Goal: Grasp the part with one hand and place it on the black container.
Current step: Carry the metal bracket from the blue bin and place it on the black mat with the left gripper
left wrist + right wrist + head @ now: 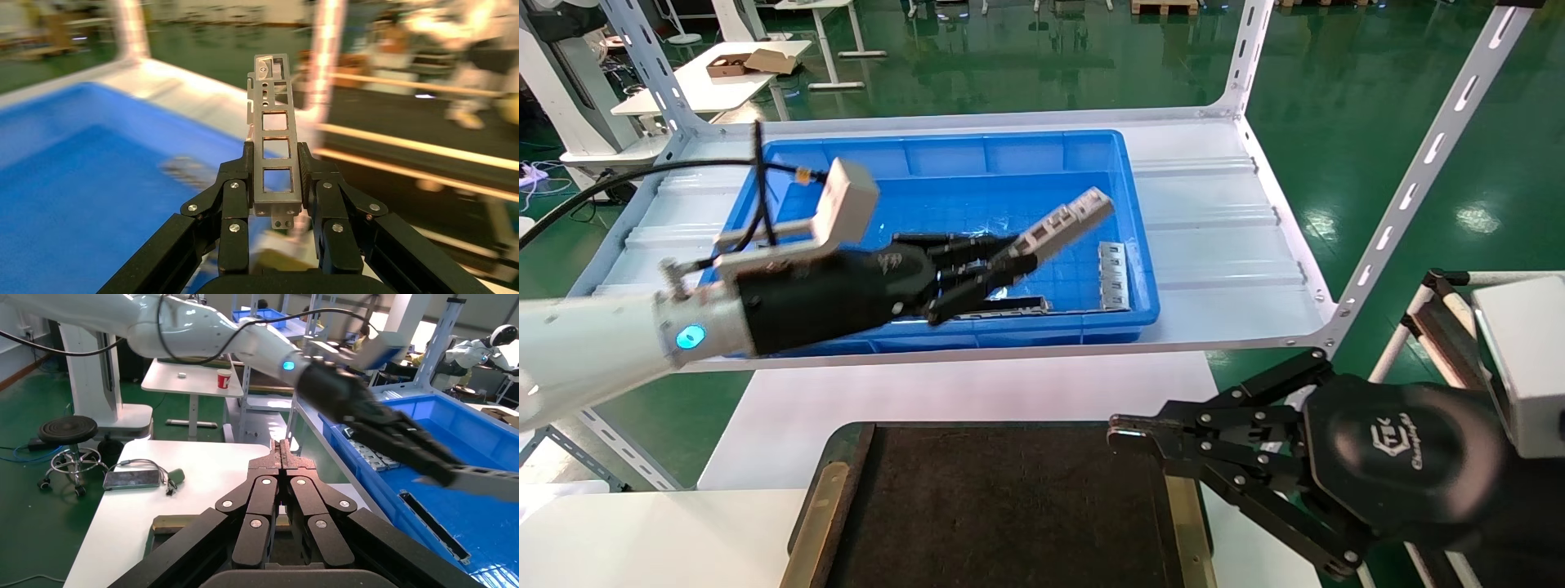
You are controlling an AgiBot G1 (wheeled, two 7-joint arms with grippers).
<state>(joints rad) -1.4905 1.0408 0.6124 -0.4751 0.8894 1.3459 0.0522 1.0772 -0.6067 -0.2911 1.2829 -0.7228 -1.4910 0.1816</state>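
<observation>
Carrying step: left end effector (1001,265) clamped on the part (1065,222), aloft over the blue crate (944,155). Next, swinging to the black container (1009,506), apparently bare. Right end effector (1128,434) closed, parked beside it.

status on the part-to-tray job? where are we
Done: the left gripper is shut on the part, lifted clear above the blue crate.
In hand: the part is in the air over the crate, not yet over the black container.
Left: carry it to the container and set it down; the tray surface shows nothing on it.
The right gripper is shut, parked at the container's right edge.
</observation>
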